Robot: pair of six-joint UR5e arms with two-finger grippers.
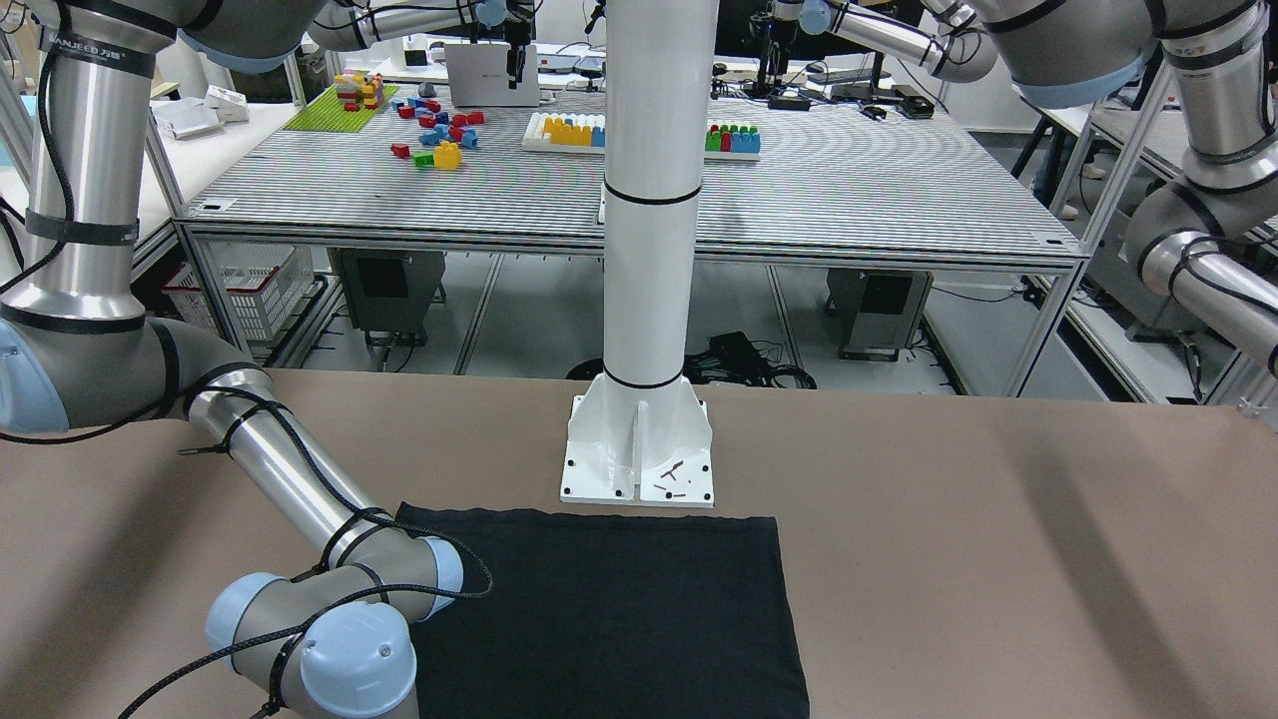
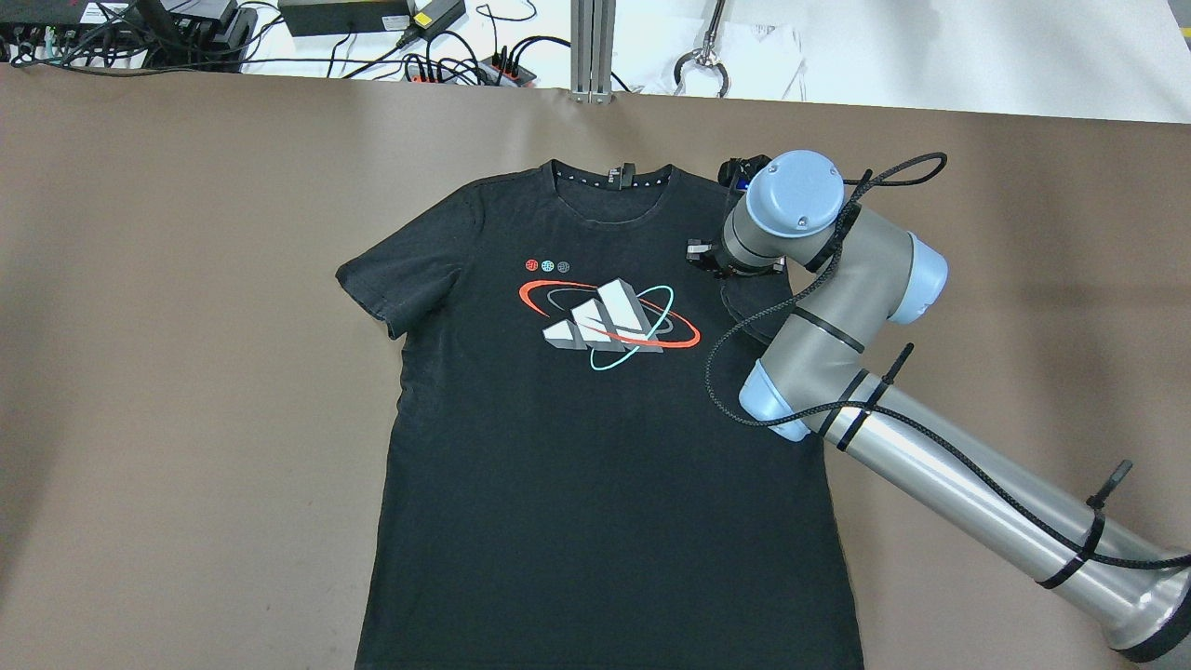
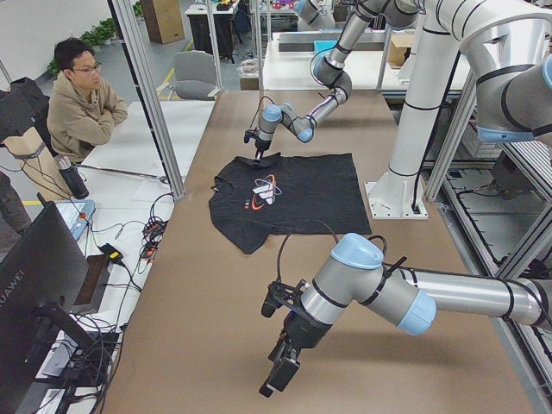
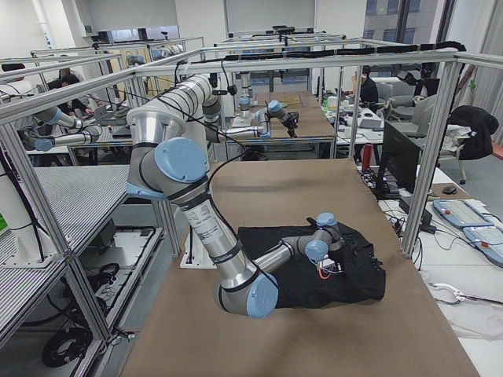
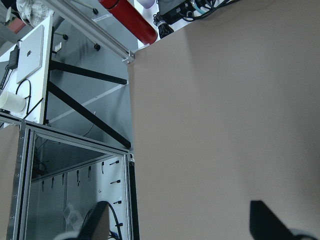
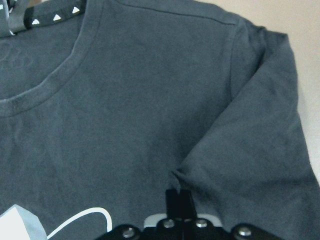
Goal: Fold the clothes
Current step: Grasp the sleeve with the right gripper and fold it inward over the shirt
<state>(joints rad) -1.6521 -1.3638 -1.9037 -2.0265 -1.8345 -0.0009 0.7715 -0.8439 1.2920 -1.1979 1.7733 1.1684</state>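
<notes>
The clothes [image 2: 595, 447] are one black T-shirt with a white and red printed mark, spread flat on the brown table, collar at the far side. My right gripper [image 6: 179, 197] is down at the shirt's right shoulder, where the sleeve [image 6: 255, 150] lies folded inward. Its fingers are shut together on a pinched ridge of the sleeve fabric. In the overhead view the right wrist [image 2: 791, 209] hides that grip. My left gripper [image 5: 180, 225] hangs open over bare table well away from the shirt, with nothing between its fingers [image 5: 267, 220].
The white pillar's base plate [image 1: 639, 469] stands at the shirt's hem side. Cables and power strips [image 2: 372, 37] lie beyond the far table edge. A person [image 3: 82, 103] sits past that edge. Brown tabletop [image 2: 186, 372] stretches to the shirt's left.
</notes>
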